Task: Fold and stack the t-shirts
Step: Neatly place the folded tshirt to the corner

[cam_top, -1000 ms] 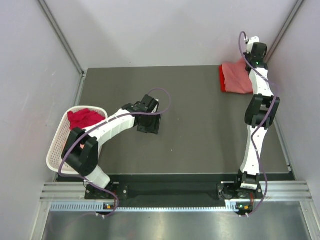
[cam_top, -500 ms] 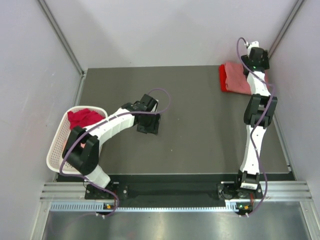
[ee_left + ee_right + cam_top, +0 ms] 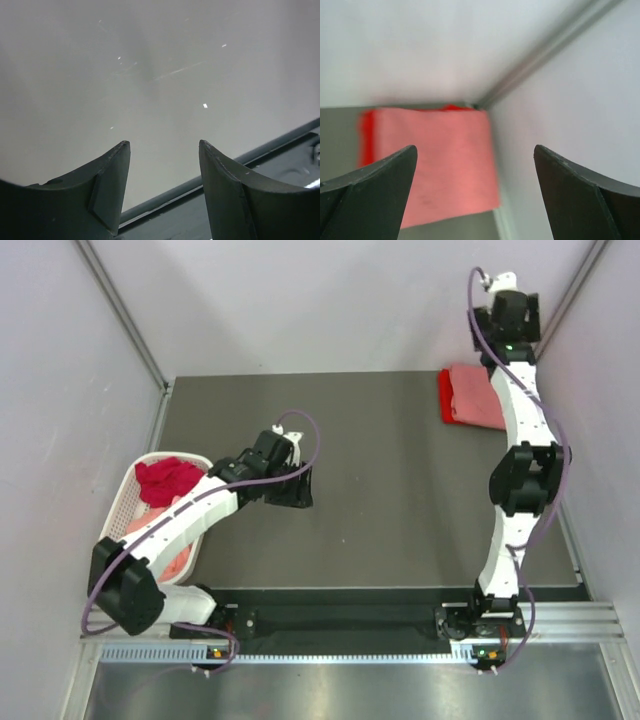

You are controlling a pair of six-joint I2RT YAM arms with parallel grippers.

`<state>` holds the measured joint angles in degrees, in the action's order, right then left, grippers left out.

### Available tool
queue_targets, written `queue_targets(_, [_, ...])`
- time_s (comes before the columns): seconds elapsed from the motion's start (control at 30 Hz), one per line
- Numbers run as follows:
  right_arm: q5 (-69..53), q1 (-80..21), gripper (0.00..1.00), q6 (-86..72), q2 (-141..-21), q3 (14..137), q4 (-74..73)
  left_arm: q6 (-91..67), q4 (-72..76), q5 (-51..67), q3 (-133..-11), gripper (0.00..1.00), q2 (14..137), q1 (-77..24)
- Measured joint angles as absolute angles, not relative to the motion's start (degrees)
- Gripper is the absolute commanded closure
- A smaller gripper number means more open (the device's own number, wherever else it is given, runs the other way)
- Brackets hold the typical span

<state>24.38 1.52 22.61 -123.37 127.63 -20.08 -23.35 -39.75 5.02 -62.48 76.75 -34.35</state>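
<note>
Handling, judged: shirts soft, light, limp, prone to bunching; pinch at shoulder seam or hem edge, not mid-cloth. Stack [image 3: 475,398], salmon over red, lies folded at far right corner of bench [image 3: 400,490]. Crimson shirt [image 3: 165,480] and pink shirt [image 3: 180,560] crumpled in basket [image 3: 118,505] at left edge. Left arm bent low toward bench middle, left tool [image 3: 162,145] released, empty. Right arm stretched tall above stack, right tool [image 3: 475,147] spread wide, empty, tilted nearly level.

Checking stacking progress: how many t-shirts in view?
4. Salmon pink shirt folded atop bright red shirt, far right corner; dark crimson shirt and pale pink shirt in the white basket. More may hide underneath.
</note>
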Motion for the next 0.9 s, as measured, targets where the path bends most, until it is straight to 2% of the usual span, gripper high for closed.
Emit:
queue_targets(0.27, [18.5,-21.2,0.0,10.6,-97.7,103.3,-23.6,-27.1,-37.4,7.5,-58.7,0.33,65.3,-34.3])
queue_targets(0.37, [14.0,-26.9,0.0,2.0,-88.5,87.6,-20.2,-30.2,-34.5,8.8,-54.8,0.31,59.9,-34.3])
queue_targets(0.63, [9.4,-38.3,0.0,-27.2,-65.0,41.6,-10.5,-40.9,-25.6,10.1,-38.2,0.27,45.0,-34.3])
queue_targets(0.8, [10.3,-40.0,0.0,-44.2,-44.8,22.4,-7.7,-48.6,-19.5,8.0,-26.6,0.17,31.3,-34.3])
queue_targets(0.9, [11.0,-40.1,0.0,-53.1,-33.0,14.3,-9.4,-53.9,-16.3,6.5,-20.5,0.16,22.6,-34.3])
